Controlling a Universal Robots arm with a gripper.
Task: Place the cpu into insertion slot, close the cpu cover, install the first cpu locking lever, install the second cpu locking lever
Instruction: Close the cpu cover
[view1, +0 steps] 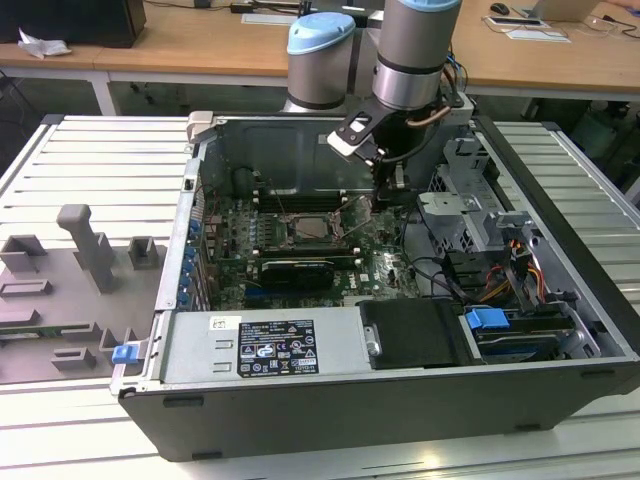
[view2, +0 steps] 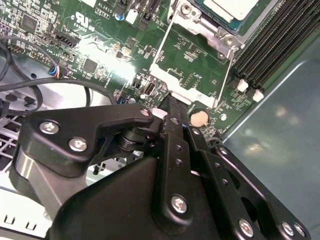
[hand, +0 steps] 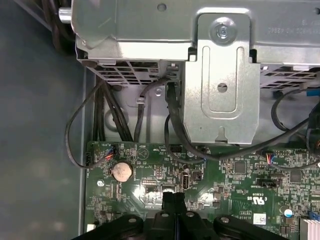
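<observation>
One end effector (view2: 171, 105) beside cpu cover (view2: 169, 81) edge

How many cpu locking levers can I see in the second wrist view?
2: one lever beside the open cpu cover, the other lever on its opposite side, by the memory slots.

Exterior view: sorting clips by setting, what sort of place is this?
Likely a robotics lab: an open computer case on a slatted metal table, a robot arm over it, wooden desks behind.
</observation>
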